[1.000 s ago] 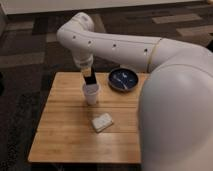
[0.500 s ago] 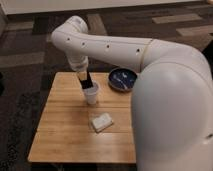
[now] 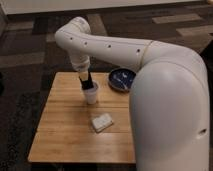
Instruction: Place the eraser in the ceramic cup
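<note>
A small white ceramic cup (image 3: 91, 94) stands near the middle of the wooden table (image 3: 60, 135). My gripper (image 3: 85, 82) hangs straight down over the cup, its dark tip at the cup's rim. A black shape at the tip may be the eraser, but I cannot separate it from the dark fingers. The white arm reaches in from the right and bends over the table's back edge.
A dark blue shallow bowl (image 3: 122, 79) sits at the table's back right, partly behind my arm. A pale whitish flat pad (image 3: 102, 122) lies in front of the cup. Dark patterned carpet surrounds the table.
The arm has hardly moved and its bulk still fills much of the right side. The gripper stays over the cup, a little lower toward the rim.
</note>
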{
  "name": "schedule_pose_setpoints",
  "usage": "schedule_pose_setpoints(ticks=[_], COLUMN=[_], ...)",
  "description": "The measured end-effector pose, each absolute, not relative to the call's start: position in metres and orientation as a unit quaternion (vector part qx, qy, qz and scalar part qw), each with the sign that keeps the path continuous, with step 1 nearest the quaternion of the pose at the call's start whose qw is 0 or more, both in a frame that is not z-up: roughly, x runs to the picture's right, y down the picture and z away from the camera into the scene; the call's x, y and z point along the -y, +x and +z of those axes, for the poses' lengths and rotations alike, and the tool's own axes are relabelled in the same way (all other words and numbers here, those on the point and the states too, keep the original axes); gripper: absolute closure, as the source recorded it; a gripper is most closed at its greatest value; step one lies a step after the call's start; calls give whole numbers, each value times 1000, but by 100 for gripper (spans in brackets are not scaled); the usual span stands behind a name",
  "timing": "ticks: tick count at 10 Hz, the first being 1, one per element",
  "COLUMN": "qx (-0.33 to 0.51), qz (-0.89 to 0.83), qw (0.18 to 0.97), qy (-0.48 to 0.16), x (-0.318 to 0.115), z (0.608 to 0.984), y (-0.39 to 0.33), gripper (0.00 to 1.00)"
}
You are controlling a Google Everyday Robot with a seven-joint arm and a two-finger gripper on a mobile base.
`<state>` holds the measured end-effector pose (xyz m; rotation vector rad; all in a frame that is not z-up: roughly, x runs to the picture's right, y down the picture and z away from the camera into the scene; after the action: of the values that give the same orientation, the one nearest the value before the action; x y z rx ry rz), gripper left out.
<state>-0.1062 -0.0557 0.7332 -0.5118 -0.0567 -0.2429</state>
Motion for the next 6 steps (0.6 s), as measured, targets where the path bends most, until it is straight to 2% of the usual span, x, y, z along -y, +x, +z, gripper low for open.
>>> schedule_pose_setpoints(ticks=[1, 2, 3, 4, 6], qx=[28, 28, 29, 29, 28], qz=[-120, -120, -121, -121, -120], qw=[960, 960, 960, 960, 960], qy=[-253, -253, -253, -252, -253], x=[56, 56, 55, 56, 55], z=[733, 733, 733, 733, 734], y=[-106, -107, -108, -108, -107], gripper=[97, 89, 74, 66, 44])
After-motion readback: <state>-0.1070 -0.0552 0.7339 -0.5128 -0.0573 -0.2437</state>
